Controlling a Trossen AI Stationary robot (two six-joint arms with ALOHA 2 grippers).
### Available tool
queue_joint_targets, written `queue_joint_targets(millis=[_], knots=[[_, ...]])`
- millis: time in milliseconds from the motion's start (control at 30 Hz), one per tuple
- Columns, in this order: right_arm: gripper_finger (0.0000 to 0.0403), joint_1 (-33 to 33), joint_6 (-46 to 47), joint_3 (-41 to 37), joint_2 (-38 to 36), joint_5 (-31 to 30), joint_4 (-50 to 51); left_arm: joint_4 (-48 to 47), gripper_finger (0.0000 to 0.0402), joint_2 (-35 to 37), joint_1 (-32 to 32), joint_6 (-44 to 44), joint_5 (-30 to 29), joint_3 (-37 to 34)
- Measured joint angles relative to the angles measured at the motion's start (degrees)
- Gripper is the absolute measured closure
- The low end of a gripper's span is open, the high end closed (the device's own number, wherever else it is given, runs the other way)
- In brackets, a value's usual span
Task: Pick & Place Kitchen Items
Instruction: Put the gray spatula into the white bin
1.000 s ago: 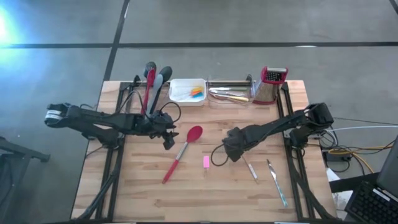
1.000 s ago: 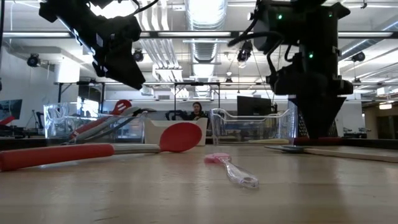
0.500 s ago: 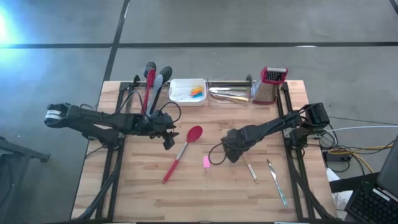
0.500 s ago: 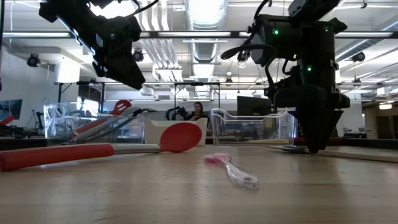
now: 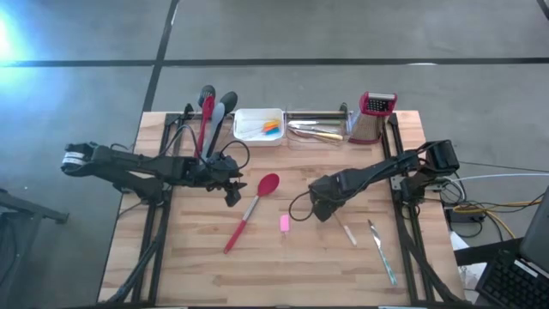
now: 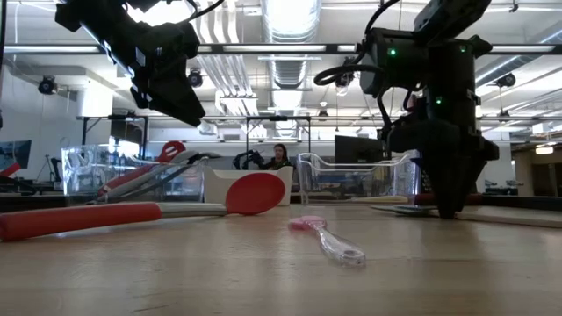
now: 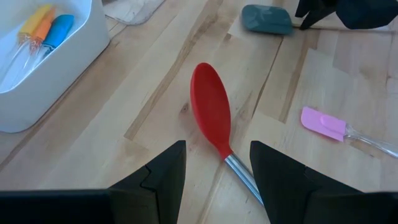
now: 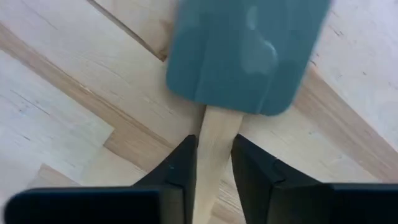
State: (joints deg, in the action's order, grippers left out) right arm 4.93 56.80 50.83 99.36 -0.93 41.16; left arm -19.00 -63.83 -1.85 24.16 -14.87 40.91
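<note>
A teal-headed spatula [image 8: 245, 53] with a pale handle [image 5: 345, 230] lies flat on the wooden table right of centre. My right gripper [image 5: 322, 210] stands on it, pointing down, its tips at the tabletop [image 6: 448, 209], and is shut on it. My left gripper [image 5: 233, 196] hangs open above the table. Just beyond it lies the head of the red spoon [image 7: 211, 112]. A small pink spatula [image 7: 323, 122] with a clear handle lies between the two arms. My right gripper pinches the spatula's pale handle [image 8: 214, 146] between its two fingers, just behind the teal head. The fingers come from above, pointing down, and lie across the handle. The spatula lies flat on the table.
At the far edge stand a holder with black, red and grey utensils [image 5: 210, 112], a white tray [image 5: 249, 116] with orange and blue pieces, a clear bin [image 5: 317, 129] and a red-topped grater [image 5: 373, 116]. Another thin utensil [image 5: 382, 249] lies near the right front.
My right gripper has sunk to the tabletop over the teal spatula, and its fingers have closed in on the handle. The spatula has stayed flat where it was.
</note>
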Motion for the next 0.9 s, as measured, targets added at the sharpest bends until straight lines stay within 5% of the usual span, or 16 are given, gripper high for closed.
queue_joint_targets(millis=[100,533,733,900], knots=[[0.0356,0.0,-1.1,0.6,-0.7,0.6,1.1,0.0,0.0218,0.0,0.0,0.0,0.0,0.0],[0.0358,0.0,-8.2,4.3,-5.6,1.2,3.5,-0.5,0.0218,1.8,0.0,-1.7,0.0,0.0],[0.0358,-1.3,-17.9,11.7,-5.2,0.8,7.4,-0.5,0.0218,6.5,0.0,-4.4,-3.0,0.0],[0.0358,-4.6,-25.8,21.2,-5.3,-6.3,17.1,-0.8,0.0218,11.4,0.0,-5.1,-7.7,0.0]])
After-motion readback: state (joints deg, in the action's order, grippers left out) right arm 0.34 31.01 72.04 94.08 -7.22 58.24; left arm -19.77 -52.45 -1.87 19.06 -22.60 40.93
